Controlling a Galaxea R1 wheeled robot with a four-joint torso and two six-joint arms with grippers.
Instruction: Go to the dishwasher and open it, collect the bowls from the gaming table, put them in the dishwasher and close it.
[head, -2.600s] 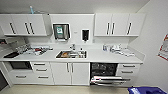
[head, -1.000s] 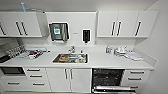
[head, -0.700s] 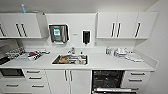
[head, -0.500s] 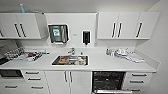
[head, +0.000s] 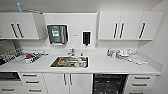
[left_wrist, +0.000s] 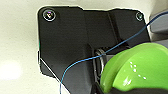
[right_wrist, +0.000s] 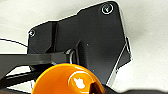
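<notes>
From the head view, you face a white kitchen run, and the whole picture has slid closer and lower than moments ago, so the camera has advanced, not the things. The open dishwasher (head: 109, 83), a dark cavity with racks under the white table top (head: 105, 65), sits right of the steel sink (head: 70, 62) and now lies at the bottom edge. I judge you are on the delivery leg.

In the left wrist view, a glossy lime-green bowl (left_wrist: 136, 68) shows close against the wrist; whether the left gripper grips it, you cannot tell.

In the right wrist view, a glossy orange bowl (right_wrist: 67, 80) sits equally close; the right gripper's state cannot be told either.
</notes>
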